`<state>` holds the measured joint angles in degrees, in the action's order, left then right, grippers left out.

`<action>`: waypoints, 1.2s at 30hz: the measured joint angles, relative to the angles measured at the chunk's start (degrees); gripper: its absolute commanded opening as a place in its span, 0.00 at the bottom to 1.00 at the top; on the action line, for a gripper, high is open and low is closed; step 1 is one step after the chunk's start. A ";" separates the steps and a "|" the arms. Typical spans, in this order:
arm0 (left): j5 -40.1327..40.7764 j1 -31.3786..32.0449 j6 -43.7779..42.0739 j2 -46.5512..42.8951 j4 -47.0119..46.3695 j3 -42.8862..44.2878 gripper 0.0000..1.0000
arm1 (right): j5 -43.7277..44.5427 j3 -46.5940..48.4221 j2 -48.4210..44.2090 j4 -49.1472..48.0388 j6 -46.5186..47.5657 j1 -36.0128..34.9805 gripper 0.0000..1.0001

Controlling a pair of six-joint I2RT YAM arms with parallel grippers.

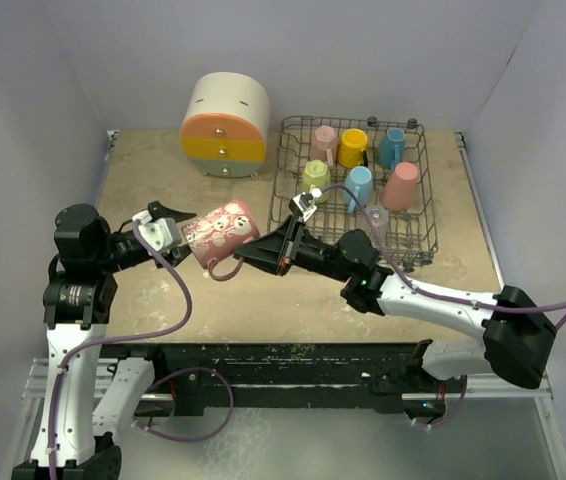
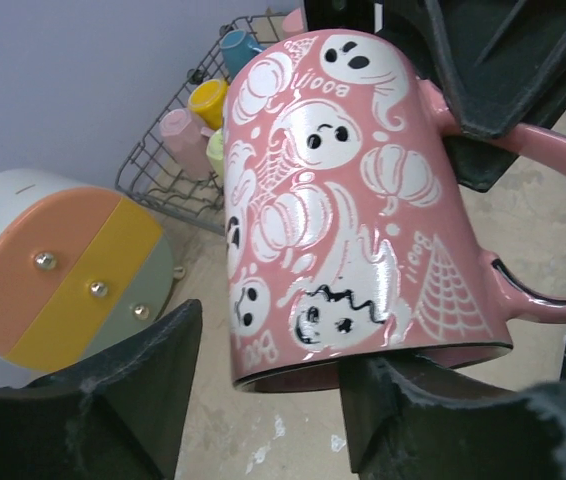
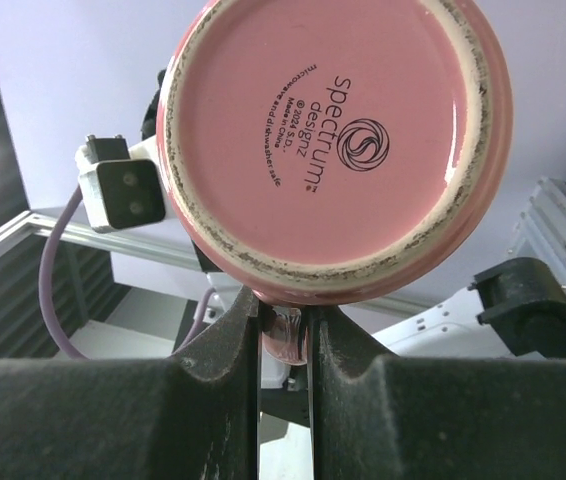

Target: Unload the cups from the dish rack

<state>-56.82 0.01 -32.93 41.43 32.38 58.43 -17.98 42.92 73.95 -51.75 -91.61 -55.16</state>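
We see the large dark grey wire dish rack (image 1: 418,240) at the far right of the beige table (image 1: 163,180), holding seven cups: a pale pink cup (image 1: 324,143), a yellow mug (image 1: 352,148), a blue mug (image 1: 393,147), a pale green cup (image 1: 315,176), a light blue cup (image 1: 360,187), a salmon tumbler (image 1: 401,186) and a clear glass (image 1: 374,215). Left of it stands a round cream cabinet (image 1: 225,125) with peach, yellow and grey-green drawers. Both arms reach inward and meet over the table just left of the rack, with the pink patterned mug (image 1: 221,234) on its side in the air between them. The right gripper (image 3: 283,320) is clamped on its handle. The left gripper (image 1: 168,225) is at the mug's open rim, jaws apart, with a gap on one side. The mug's side reads "Boo!" among ghosts, pumpkins and webs. Its base reads "spectrum designz", "Made in China".
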 measured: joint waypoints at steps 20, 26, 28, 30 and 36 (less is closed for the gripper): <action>1.97 -0.13 6.86 6.58 5.09 1.95 0.00 | 11.13 -5.35 -4.55 2.91 -2.64 -4.00 0.80; 17.73 -0.09 4.63 13.20 8.09 2.40 0.00 | 18.91 -1.81 -15.43 27.54 5.88 -0.42 0.85; 24.20 -0.09 3.32 17.86 9.07 3.28 0.00 | 21.55 2.19 -16.85 37.00 10.27 1.60 0.86; 30.23 -0.11 2.27 22.93 9.33 4.11 0.00 | 23.12 5.38 -17.38 44.09 14.34 3.67 0.86; 42.42 -0.26 0.57 36.87 8.33 5.77 0.00 | 26.14 10.36 -17.49 59.69 24.65 8.20 0.86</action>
<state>-14.39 -0.25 -32.36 78.30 40.71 64.20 8.16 53.28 56.47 7.94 -66.96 -46.96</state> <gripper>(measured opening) 0.158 0.857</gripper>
